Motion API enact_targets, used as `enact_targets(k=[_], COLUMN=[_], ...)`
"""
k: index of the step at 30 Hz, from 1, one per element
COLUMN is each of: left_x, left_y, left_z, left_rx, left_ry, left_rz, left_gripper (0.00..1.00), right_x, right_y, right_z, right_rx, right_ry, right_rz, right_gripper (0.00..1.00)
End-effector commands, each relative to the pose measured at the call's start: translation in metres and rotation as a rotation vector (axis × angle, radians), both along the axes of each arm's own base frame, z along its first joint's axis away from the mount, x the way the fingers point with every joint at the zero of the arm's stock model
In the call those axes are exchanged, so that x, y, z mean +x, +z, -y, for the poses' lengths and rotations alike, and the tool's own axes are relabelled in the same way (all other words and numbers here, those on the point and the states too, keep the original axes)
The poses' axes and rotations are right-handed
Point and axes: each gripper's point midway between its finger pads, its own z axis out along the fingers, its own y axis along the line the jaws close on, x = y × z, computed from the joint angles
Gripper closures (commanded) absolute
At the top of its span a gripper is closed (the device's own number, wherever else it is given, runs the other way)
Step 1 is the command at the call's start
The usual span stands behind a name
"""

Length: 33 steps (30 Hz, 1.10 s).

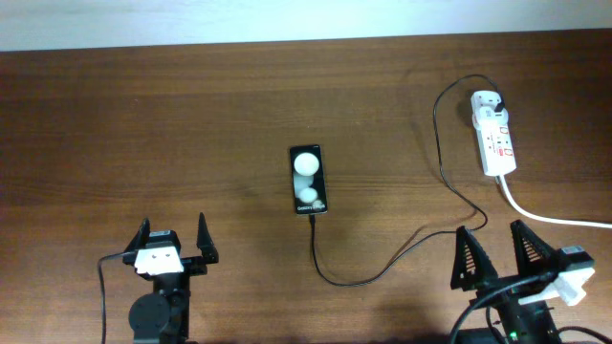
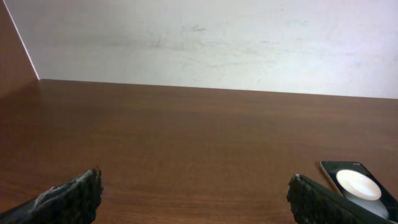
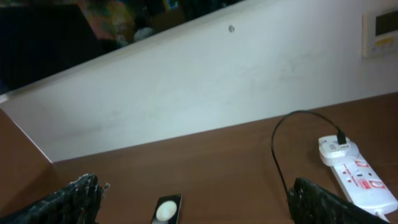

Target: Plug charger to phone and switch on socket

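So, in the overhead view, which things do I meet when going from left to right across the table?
Left hand → small black rectangular smartphone → narrow white oblong power strip with red switch marks.

Pretty much just a dark brown wood-grain table (image 1: pixel 191 124), backed by a plain white wall (image 2: pixel 249 43) with a few faint scuffs. The right wrist view catches a small white control panel (image 3: pixel 380 32) mounted on that wall at far right, plus a tiny round dot (image 3: pixel 231 28) near its top edge. Above that edge there's a dark area (image 3: pixel 43 43) with blurry colourful bits, can't tell what they are.
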Motion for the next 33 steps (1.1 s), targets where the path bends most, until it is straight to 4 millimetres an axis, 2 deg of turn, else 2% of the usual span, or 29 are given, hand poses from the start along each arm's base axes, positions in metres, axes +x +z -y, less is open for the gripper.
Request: enact_targets(k=[1,7,11,12,14,17,20,29,30,33], left_x=[0.0,0.0,0.0,0.0,0.0,0.0,0.0,0.0,0.0,0.0], left_y=[-0.001,-0.001,-0.001,-0.001,-0.001,-0.001,-0.001,-0.001,-0.001,-0.001], left_z=[-0.001,-0.001,-0.001,-0.001,-0.001,-0.001,-0.001,-0.001,-0.001,-0.001], left_rx=[-0.009,-0.009,-0.009,-0.009,-0.009,-0.009,-0.009,-0.009,-0.009,-0.009], left_ry=[0.006,0.006,0.006,0.006,0.006,0.006,0.006,0.006,0.006,0.006], left_rz=[0.0,0.0,0.0,0.0,0.0,0.0,0.0,0.0,0.0,0.0], left_gripper=[0.01,0.01,0.01,0.01,0.01,0.01,0.01,0.01,0.01,0.01], right_x=[-0.006,0.0,0.016,0.023,0.03,0.041,0.052,0.075,0.076,0.077], right_y=[0.0,-0.018,-0.059,-0.078,-0.097,-0.098,-0.105,-0.138,-0.138,-0.123], right_z=[-0.001,-0.006,-0.01,-0.011,-0.011,-0.012,-0.011,-0.009,-0.008,-0.005], right_rx=[0.011,0.01,0.005,0.002,-0.077,-0.247,-0.315,-0.313,-0.313,-0.308], right_ry=[0.009,0.036,0.054,0.054,0.06,0.069,0.058,0.024,0.017,-0.011], right_rz=[0.027,-0.01,-0.109,-0.151,-0.172,-0.086,-0.042,0.015,0.024,0.097], right_gripper=[0.01,0.01,0.01,0.01,0.01,0.01,0.01,0.01,0.01,0.01])
